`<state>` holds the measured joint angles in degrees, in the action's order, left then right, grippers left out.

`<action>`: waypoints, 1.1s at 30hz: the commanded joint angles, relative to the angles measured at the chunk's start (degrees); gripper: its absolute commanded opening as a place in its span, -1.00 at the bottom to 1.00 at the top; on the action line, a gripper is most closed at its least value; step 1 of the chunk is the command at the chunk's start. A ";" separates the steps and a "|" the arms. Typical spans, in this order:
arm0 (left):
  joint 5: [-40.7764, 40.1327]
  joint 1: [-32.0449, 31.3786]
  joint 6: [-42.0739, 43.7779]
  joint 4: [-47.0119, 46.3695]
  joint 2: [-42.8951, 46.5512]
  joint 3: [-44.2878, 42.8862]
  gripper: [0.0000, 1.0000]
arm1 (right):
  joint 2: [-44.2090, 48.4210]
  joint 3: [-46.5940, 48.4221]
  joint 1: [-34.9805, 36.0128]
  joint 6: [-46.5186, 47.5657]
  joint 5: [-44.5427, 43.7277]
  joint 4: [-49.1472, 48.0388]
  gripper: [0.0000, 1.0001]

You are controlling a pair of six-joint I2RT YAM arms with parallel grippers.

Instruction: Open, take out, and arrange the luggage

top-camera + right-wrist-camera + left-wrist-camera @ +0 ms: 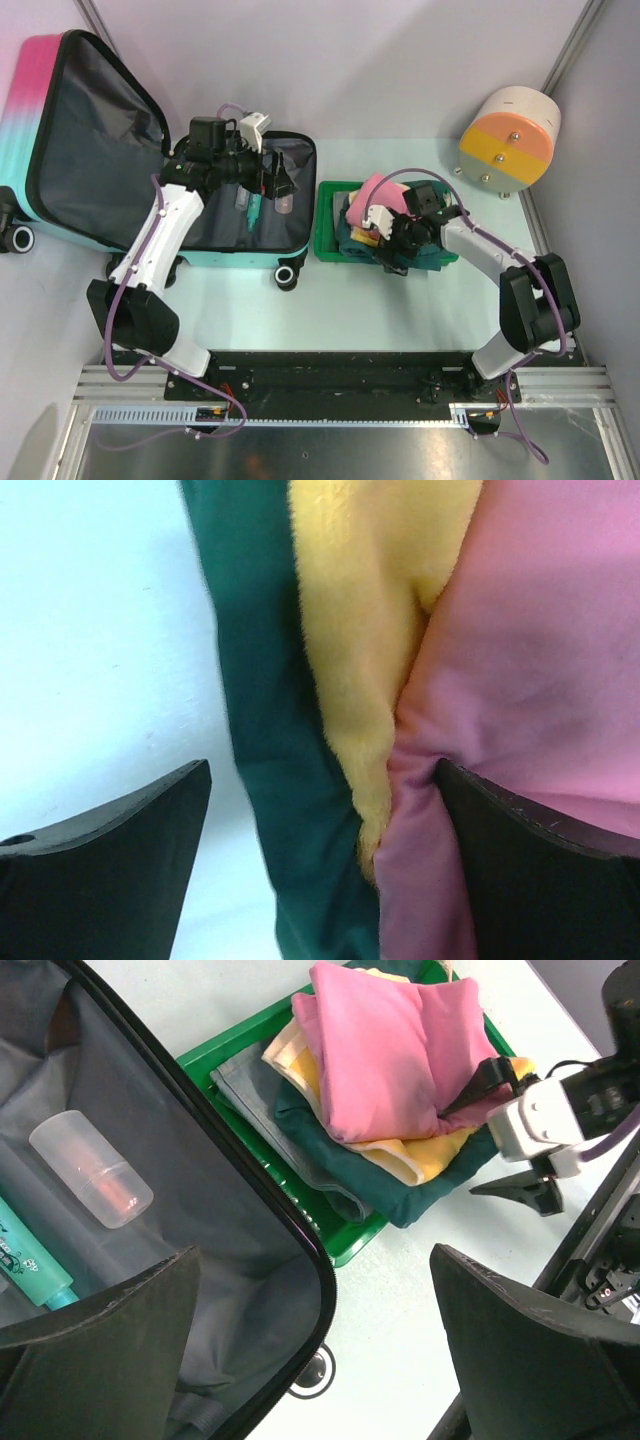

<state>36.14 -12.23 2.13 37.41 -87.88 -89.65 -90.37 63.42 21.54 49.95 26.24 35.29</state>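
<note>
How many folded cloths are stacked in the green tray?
4: pink cloth on top, yellow cloth beneath, dark green cloth below that, grey cloth lowest; more may be hidden.

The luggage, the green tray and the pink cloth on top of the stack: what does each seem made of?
Luggage: apparently a hard, smooth plastic shell, with dark grey woven lining that creases. Green tray: rigid moulded plastic with a slightly shiny rim. Pink cloth: soft, fleece-like fabric, matte and fuzzy up close; the exact fibre cannot be told.
</note>
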 commanded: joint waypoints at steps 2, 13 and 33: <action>2.70 0.80 4.64 -1.11 2.36 0.88 0.99 | -4.81 -3.91 1.83 -3.64 -9.79 -12.05 0.88; 7.01 5.55 2.27 -1.46 -0.19 2.72 0.97 | -13.16 0.91 0.71 -3.73 -11.04 -25.97 0.17; 3.24 9.42 2.26 -1.55 -5.29 -4.92 0.99 | -42.15 42.30 -7.65 33.19 13.05 -3.65 -0.18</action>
<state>39.09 -3.55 1.56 37.21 -93.12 -91.74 -126.50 99.35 13.98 77.34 37.82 29.06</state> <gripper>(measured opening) 0.996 0.524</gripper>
